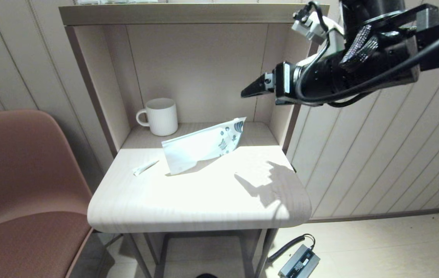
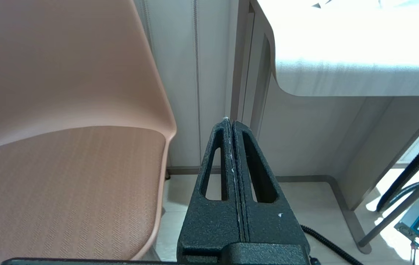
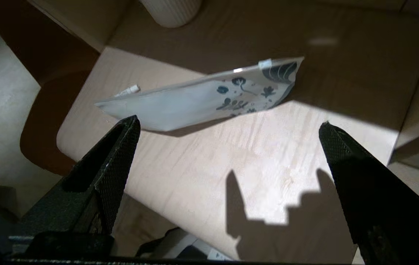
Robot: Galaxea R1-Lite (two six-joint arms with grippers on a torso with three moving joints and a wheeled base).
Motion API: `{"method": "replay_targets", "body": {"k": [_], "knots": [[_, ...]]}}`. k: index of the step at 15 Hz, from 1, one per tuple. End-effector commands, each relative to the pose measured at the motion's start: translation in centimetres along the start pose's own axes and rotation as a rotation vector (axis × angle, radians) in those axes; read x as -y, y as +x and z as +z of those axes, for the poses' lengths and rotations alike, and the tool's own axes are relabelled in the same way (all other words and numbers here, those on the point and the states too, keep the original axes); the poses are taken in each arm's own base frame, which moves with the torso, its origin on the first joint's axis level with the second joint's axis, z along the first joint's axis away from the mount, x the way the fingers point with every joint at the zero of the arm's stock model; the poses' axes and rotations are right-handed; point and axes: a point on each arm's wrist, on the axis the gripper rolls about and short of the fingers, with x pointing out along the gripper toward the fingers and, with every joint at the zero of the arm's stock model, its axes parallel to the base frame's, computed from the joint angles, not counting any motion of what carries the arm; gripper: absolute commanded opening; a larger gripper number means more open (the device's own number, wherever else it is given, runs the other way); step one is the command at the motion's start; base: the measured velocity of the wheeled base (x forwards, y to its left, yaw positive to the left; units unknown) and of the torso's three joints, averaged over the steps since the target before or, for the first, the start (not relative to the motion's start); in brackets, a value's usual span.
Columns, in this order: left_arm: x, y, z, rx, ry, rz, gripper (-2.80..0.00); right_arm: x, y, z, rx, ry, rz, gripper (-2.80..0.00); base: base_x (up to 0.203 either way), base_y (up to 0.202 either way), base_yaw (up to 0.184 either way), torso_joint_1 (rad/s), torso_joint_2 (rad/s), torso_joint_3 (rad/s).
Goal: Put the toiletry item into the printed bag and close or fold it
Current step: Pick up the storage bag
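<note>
Translucent white plastic is being shown at the centre of the head view, where the printed bag [image 1: 203,145] is propped on the pale desk [image 1: 200,200], its dark floral end raised toward the upper right. Just to its left, the toiletry item [image 1: 145,167] is lying flat on the desk. The right gripper [image 3: 228,127] is being held above the desk at the upper right, fingers spread wide and empty. The left gripper [image 2: 231,123] is being kept low beside the chair [image 2: 66,147], fingers pressed together.
</note>
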Motion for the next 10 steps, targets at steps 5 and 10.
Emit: {"method": "replay_targets", "body": {"k": [5,10], "knots": [[0.0,0.0,0.0,0.007,-0.003,0.000,-2.80,1.5,12.1,-4.4,-0.091,0.031,-0.075,0.00,0.000,0.000,0.000,0.000,0.00,0.000],[0.0,0.0,0.0,0.007,-0.003,0.000,-2.80,2.5,13.2,-3.6,0.027,0.056,-0.110,0.00,0.000,0.000,0.000,0.000,0.00,0.000]]}}
